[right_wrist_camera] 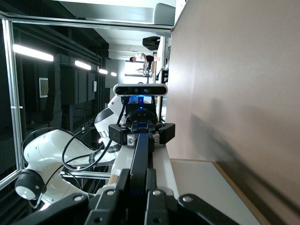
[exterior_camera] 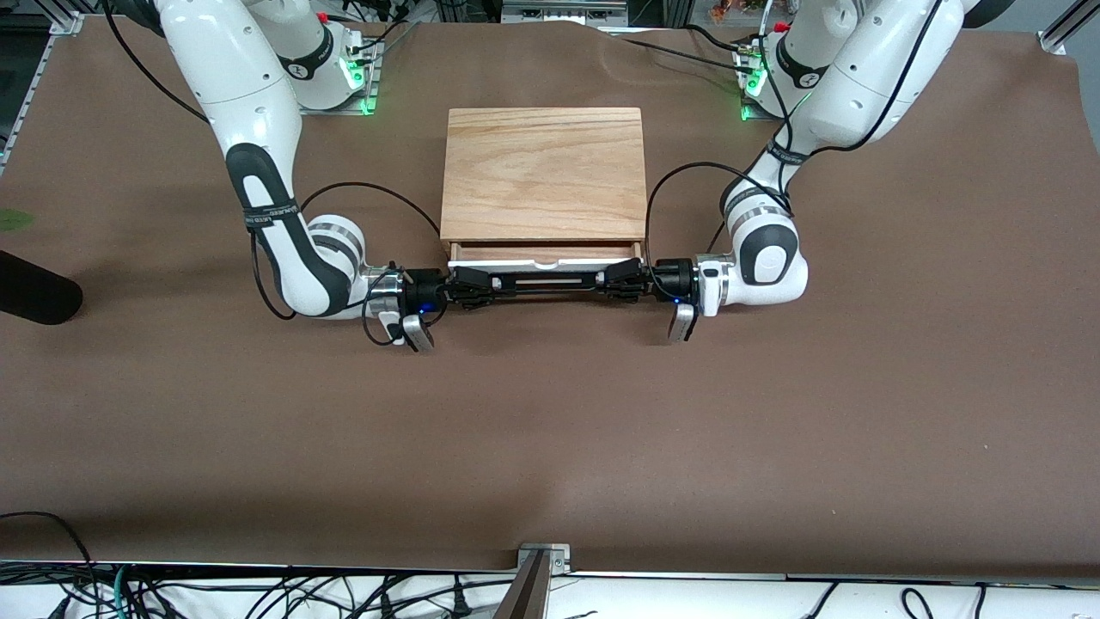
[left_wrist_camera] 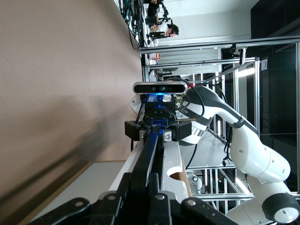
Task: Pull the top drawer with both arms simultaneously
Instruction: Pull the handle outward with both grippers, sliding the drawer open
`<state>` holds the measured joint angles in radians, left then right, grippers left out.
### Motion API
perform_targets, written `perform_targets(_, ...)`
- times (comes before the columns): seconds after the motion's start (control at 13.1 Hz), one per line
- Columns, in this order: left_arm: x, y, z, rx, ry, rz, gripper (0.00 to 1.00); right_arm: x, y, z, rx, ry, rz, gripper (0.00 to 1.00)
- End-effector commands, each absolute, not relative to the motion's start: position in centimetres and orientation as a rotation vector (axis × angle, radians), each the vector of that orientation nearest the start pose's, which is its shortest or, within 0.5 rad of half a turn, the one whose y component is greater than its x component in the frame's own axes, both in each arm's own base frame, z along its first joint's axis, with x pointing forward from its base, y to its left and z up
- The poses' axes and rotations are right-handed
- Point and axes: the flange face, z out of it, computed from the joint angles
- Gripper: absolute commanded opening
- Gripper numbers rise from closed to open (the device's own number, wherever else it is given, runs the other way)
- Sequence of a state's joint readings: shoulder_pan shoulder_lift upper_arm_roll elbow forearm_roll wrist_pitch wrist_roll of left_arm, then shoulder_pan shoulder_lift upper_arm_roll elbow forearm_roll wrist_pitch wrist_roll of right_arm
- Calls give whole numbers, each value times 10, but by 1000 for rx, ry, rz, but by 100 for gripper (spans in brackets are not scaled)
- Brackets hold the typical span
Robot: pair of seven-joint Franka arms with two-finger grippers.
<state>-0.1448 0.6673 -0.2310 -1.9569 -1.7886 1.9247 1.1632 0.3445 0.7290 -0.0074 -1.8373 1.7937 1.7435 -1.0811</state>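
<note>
The top drawer [exterior_camera: 544, 254] stands a little way out of the oak-grain box casing [exterior_camera: 543, 172], with a strip of wood inside showing above its white front. Its long black bar handle [exterior_camera: 546, 281] runs across the front. My right gripper [exterior_camera: 468, 288] is shut on the handle's end toward the right arm's side. My left gripper [exterior_camera: 620, 282] is shut on the other end. In the left wrist view my left gripper [left_wrist_camera: 140, 183] clamps the bar [left_wrist_camera: 150, 150], with the right gripper [left_wrist_camera: 158, 130] at its other end. The right wrist view shows my right gripper [right_wrist_camera: 138, 179] clamped on the bar [right_wrist_camera: 139, 152].
The brown table cover [exterior_camera: 550, 430] stretches wide between the drawer and the front camera. A dark rounded object [exterior_camera: 34, 297] lies at the table edge toward the right arm's end. A metal bracket [exterior_camera: 541, 554] sits at the table's near edge.
</note>
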Motion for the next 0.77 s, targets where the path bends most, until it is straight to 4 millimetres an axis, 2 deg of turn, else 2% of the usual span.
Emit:
perform_targets(0.0, 539, -262, 145, 1673, -2, 98, 0, 617, 261, 188, -1577, -50, -109, 0)
perform_targets(0.23, 552, -250, 142, 1685, 10, 113, 0, 633, 258, 201, -1576, -38, -99, 0)
perform_targets(0.46, 567, -247, 152, 1683, 20, 119, 0, 645, 255, 205, -1583, -37, -115, 0)
perform_targets(0.69, 573, -237, 146, 1702, 36, 99, 0, 648, 254, 203, -1586, -35, -120, 0)
